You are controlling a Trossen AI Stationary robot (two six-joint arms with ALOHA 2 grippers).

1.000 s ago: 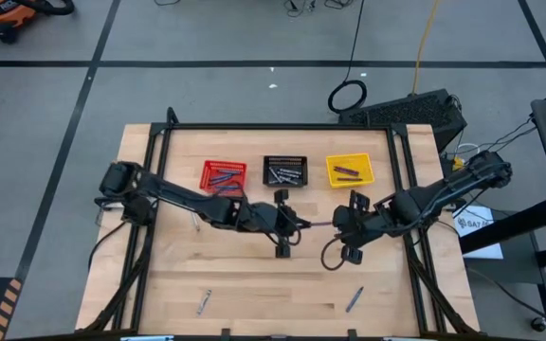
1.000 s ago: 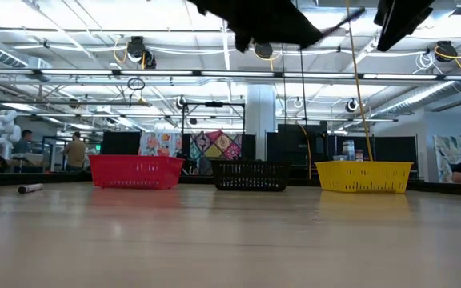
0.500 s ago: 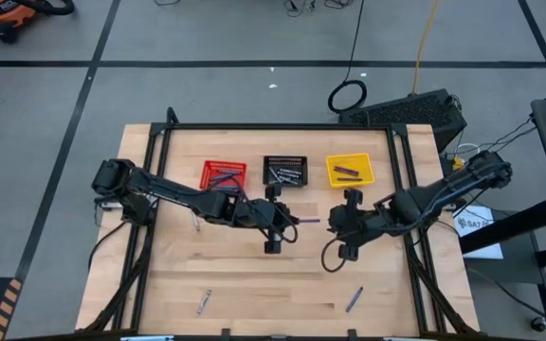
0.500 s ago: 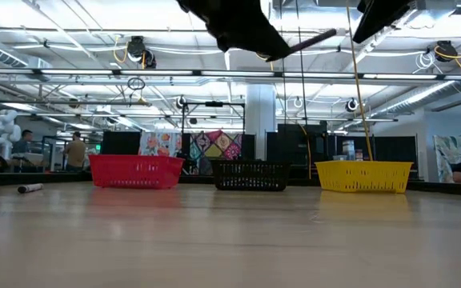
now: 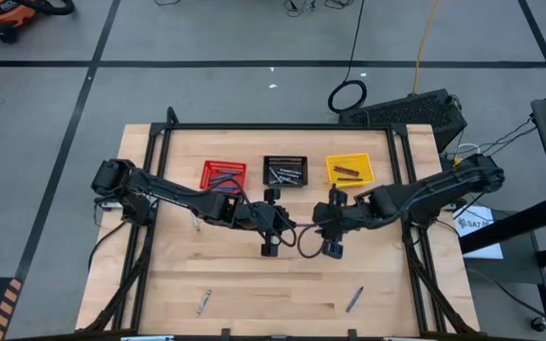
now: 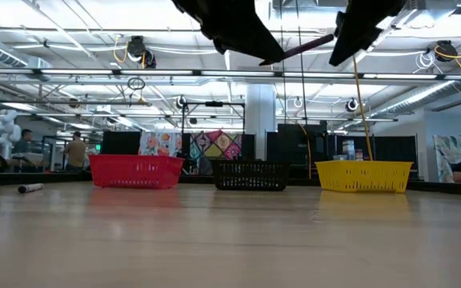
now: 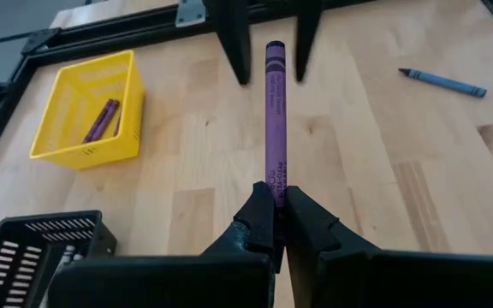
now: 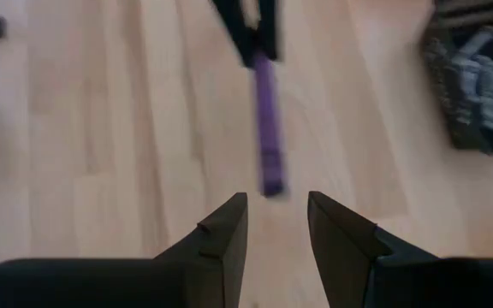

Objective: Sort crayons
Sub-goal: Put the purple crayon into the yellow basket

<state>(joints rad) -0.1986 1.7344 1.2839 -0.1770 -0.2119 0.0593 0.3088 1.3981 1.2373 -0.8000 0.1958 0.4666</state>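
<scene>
Your purple crayon (image 7: 275, 120) sits pinched in the left gripper (image 7: 276, 208) above mid-table, tip between the right gripper's (image 8: 276, 224) spread fingers. The left wrist view shows the yellow basket's (image 7: 75, 145) two crayons (a blue crayon (image 7: 442, 81) lies apart).

Open-ceiling lab, wooden robot table (image 5: 254, 279)

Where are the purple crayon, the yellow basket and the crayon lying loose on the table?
purple crayon (image 7: 276, 111), left wrist view, mid-wrapper.
yellow basket (image 7: 82, 142), left wrist view, near wall.
loose blue crayon (image 7: 443, 82), left wrist view, mid-body.
</scene>
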